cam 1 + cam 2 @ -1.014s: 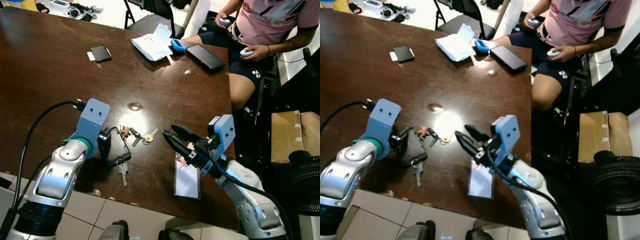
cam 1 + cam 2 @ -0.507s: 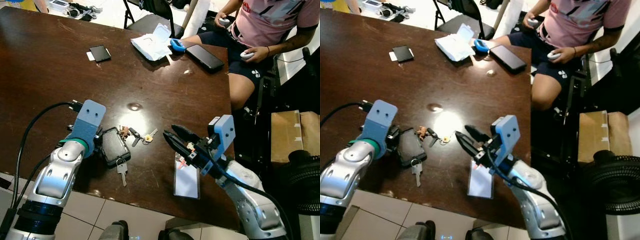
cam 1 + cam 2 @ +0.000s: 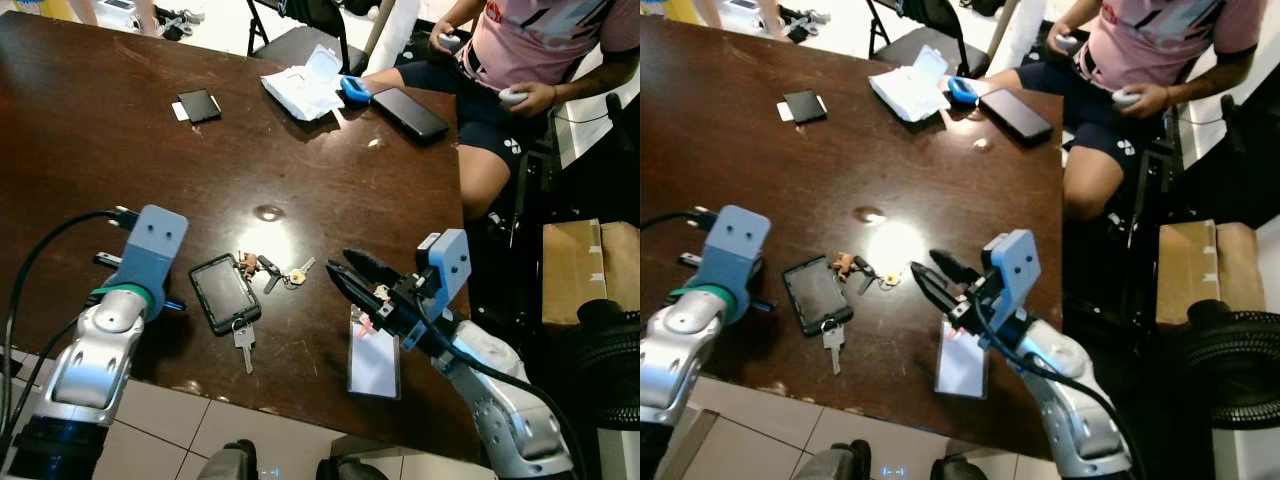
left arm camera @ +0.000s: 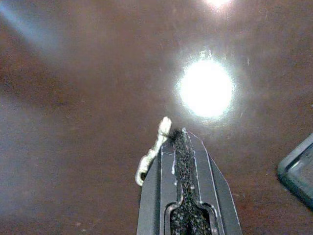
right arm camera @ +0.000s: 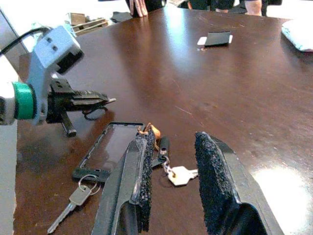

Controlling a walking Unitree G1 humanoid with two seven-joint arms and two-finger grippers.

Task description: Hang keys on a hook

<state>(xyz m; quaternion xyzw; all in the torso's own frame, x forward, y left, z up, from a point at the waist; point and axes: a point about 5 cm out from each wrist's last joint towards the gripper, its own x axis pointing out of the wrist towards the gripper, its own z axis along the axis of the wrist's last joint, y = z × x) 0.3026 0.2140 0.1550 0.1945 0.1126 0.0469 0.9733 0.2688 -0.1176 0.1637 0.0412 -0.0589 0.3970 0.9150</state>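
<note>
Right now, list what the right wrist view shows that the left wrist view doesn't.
Right wrist view: the open right pincer, the bunch of keys ahead of it, a single key and a black card. Left wrist view: a small metal clasp beside the shut fingertips, and a bright glare. Both: the left pincer, the phone and the brown table.

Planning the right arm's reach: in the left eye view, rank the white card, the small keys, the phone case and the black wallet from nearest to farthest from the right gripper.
1. White card: just below the right gripper, at the near table edge.
2. Small keys: just to its left.
3. Phone case: farther left, by the left gripper.
4. Black wallet: far side of the table.
The card and the keys are close to call.
</note>
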